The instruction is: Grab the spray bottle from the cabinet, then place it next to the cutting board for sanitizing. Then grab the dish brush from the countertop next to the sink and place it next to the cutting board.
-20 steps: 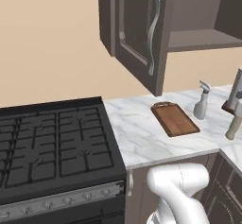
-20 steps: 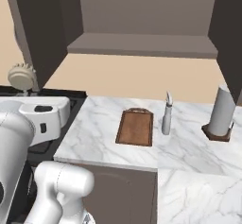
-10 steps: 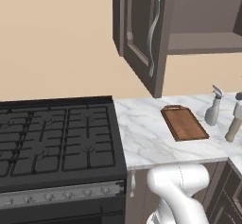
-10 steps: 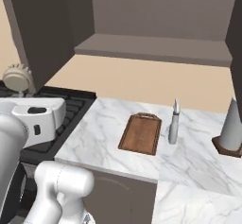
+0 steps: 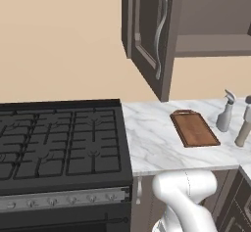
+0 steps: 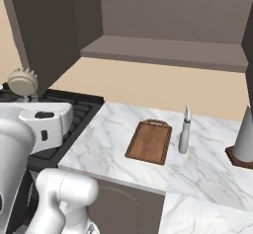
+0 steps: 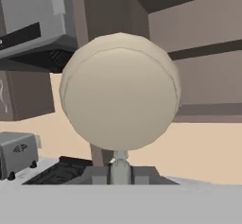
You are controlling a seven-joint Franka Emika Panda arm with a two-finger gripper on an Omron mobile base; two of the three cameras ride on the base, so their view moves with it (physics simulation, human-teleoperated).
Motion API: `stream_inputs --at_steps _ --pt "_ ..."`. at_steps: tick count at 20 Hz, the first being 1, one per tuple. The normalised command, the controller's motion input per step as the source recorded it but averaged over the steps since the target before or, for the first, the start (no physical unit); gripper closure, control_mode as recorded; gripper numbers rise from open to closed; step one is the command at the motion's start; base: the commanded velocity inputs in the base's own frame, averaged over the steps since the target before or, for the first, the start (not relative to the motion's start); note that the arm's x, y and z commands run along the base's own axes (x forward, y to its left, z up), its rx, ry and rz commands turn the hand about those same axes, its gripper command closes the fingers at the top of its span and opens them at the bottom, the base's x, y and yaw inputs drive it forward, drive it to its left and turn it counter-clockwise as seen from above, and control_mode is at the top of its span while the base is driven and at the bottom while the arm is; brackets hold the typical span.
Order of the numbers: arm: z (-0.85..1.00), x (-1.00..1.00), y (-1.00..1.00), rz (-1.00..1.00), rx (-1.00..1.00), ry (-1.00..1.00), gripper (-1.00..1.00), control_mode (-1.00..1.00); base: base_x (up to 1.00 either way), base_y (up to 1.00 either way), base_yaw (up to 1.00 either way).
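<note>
The gripper (image 7: 120,171) is closed on the dish brush (image 7: 120,91) — the thin handle sits between the fingers, and the round cream head rises directly ahead of the hand. In the right base view, the brush head (image 6: 22,82) is held up in front of the black stove (image 6: 74,112). To the right of the held brush, well apart, the cutting board (image 6: 149,141) lies flat on the countertop (image 6: 207,174). The spray bottle (image 6: 185,131) stands upright just beside the board's far long edge, below the open cabinet (image 5: 159,35).
</note>
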Motion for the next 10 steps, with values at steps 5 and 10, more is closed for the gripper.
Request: stream_inputs --at_steps 5,10 --pt "-0.76 0.80 -0.64 0.16 0.00 0.60 1.00 -1.00 0.00 0.00 0.00" --pt "-1.00 1.00 -0.61 0.13 -0.01 0.59 1.00 -1.00 0.00 0.00 0.00"
